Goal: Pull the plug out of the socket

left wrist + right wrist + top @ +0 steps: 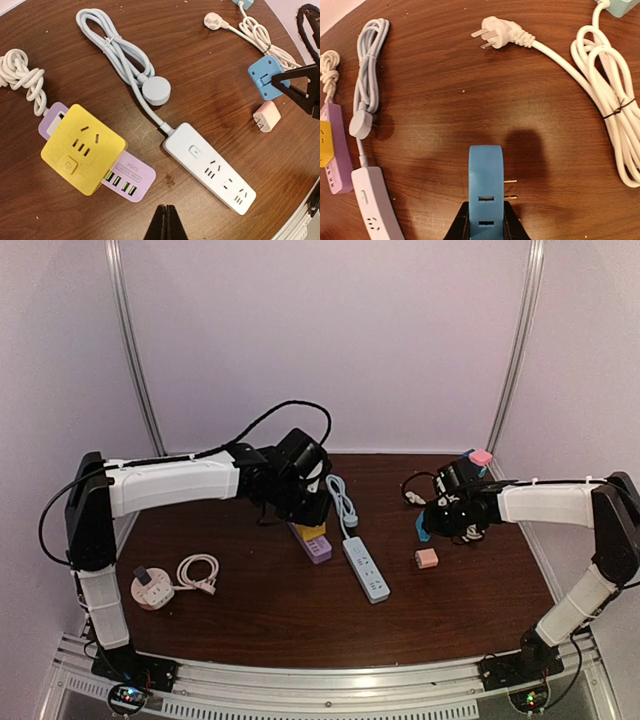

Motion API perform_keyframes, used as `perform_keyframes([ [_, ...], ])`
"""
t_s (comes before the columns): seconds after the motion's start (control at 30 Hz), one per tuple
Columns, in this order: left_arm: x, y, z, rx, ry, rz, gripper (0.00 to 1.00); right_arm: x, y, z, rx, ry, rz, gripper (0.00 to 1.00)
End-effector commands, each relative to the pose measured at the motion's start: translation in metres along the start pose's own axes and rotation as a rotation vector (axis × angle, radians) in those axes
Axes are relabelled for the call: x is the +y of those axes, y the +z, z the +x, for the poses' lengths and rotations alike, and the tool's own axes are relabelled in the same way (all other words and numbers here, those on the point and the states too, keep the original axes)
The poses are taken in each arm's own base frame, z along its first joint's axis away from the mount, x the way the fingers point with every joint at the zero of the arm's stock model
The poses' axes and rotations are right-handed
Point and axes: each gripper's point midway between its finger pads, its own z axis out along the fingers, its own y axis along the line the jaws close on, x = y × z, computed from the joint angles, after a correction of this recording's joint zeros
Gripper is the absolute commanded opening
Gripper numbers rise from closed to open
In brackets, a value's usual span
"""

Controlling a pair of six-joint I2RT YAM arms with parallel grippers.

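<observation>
1 plug (486, 175) within right tool (485, 222)

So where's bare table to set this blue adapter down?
Bare wood along the near edge, between the coiled cord and the white power strip, and nearer than the pink adapter. Crowded around the yellow cube and purple strip.

The dark brown wooden table (210, 90) shows a polished, faintly glossy grain. The long white plastic power strip (210, 167) looks smooth and satiny, the yellow plastic cube socket (82, 147) matt. The blue plastic plug (486, 185) carries shiny metal prongs (510, 197).
</observation>
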Motion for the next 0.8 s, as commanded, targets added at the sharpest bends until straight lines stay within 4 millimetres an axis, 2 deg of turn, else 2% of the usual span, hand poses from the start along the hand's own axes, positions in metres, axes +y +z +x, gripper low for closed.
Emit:
perform_keyframes([
  [0.0,0.011,-0.006,-0.004,-0.028,-0.018,-0.024,0.00,-0.023,-0.004,-0.007,-0.035,-0.084,0.183,0.01],
  [0.17,0.017,-0.011,-0.006,-0.036,-0.023,-0.029,0.00,-0.024,0.004,-0.001,-0.023,-0.145,0.265,0.03],
  [0.37,0.021,-0.012,-0.007,-0.034,-0.024,-0.031,0.00,-0.012,0.013,0.007,-0.006,-0.203,0.299,0.09],
  [0.47,0.023,-0.012,-0.007,-0.034,-0.024,-0.034,0.00,-0.006,0.019,0.010,0.003,-0.214,0.294,0.18],
  [0.63,0.025,-0.013,-0.009,-0.038,-0.023,-0.032,0.00,0.011,0.023,0.012,0.019,-0.206,0.222,0.39],
  [0.77,0.028,-0.015,-0.013,-0.040,-0.010,-0.039,0.00,0.023,0.025,0.012,0.027,-0.201,0.168,0.47],
])
